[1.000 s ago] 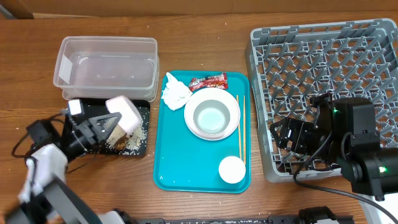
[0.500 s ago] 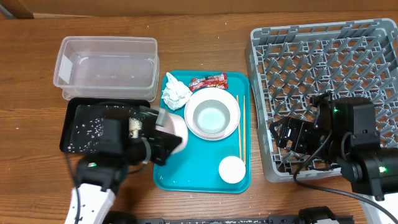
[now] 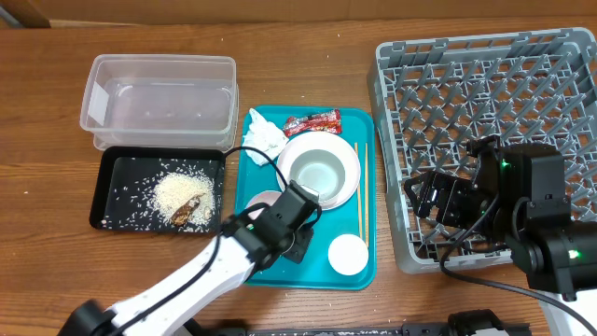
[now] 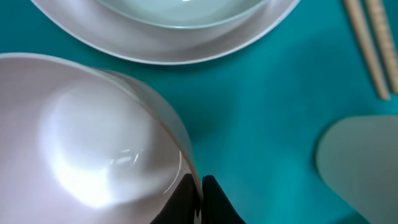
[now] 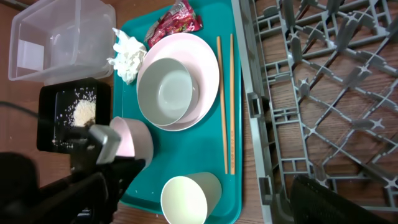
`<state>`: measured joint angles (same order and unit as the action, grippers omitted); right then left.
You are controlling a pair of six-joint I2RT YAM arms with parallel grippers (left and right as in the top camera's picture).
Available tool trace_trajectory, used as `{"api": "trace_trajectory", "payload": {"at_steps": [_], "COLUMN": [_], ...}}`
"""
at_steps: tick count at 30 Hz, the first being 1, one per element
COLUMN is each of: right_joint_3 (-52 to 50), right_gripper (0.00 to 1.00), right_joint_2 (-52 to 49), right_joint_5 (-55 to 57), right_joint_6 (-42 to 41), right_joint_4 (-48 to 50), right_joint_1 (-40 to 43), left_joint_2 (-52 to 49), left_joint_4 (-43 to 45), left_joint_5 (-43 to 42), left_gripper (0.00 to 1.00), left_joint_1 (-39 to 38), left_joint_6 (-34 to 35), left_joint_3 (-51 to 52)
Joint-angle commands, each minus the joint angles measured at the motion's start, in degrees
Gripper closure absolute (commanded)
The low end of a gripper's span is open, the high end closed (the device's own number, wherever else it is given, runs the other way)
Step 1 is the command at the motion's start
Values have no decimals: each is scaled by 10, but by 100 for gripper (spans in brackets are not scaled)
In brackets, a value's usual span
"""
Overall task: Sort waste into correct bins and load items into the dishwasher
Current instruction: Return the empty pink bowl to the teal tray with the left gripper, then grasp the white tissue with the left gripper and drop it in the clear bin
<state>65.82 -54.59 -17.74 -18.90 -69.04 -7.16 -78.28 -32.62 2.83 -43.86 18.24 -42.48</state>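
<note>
**One pink bowl (image 4: 93, 143) gripped on teal tray (image 3: 250, 257)**

Also counted on the tray were one white bowl (image 5: 165, 93), one plate (image 5: 208, 68), one cup (image 5: 186, 196), two chopsticks (image 5: 225, 99), one napkin (image 5: 127, 56) and one wrapper (image 5: 174, 18). The pink bowl's rim was pinched by the closed left gripper (image 4: 200, 190). Right of the tray, the right gripper (image 3: 429, 201) was held wide and empty.

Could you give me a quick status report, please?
Left gripper shut on pink bowl rim, over teal tray. Right gripper open at dish rack. Plate close beside.
</note>
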Motion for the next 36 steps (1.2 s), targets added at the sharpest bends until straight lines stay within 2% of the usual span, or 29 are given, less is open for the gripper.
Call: {"api": "trace_trajectory", "payload": {"at_steps": [1,2,3,4,6,9,11,16,20,23,27,31,33,35,36], "right_joint_3": [13,13,13,13,13,13,13,13,13,13,13,13,13,13,13], "right_gripper": [4,4,4,3,2,1,1,0,0,0,0,0,0,0,0], "right_joint_2": [4,4,4,4,4,4,4,4,4,4,4,4,4,4,4], "right_joint_5": [1,1,1,1,1,1,1,1,1,1,1,1,1,1,1], "right_joint_6": [-5,-5,-4,-4,-5,-5,-5,-5,-5,-5,-5,-5,-5,-5,-5], "right_joint_4": [2,2,2,3,4,6,5,5,2,-3,-9,-14,-16,-18,-18], "right_joint_1": [1,1,1,1,1,1,1,1,1,1,1,1,1,1,1], "left_joint_2": [-28,-28,-27,-23,-21,-21,-21,-40,-116,-206,-266,-303,-314,-321,-324], "left_joint_4": [8,3,-8,-43,-90,-162,-179,-98,-45,22,77,120,136,146,148], "left_joint_5": [13,5,3,4,13,48,95,169,167,139,134,137,136,135,135], "left_gripper": [85,76,64,54,39,33,24,33,36,27,17,14,17,25,35], "left_joint_1": [-2,-3,-3,-3,-3,-3,-3,32,100,155,176,180,180,180,180], "left_joint_6": [17,15,15,15,15,15,14,-14,-19,-20,-19,-19,-19,-19,-19], "left_joint_3": [-8,-13,-24,-56,-104,-192,-238,-255,-255,-255,-255,-255,-255,-255,-255]}}
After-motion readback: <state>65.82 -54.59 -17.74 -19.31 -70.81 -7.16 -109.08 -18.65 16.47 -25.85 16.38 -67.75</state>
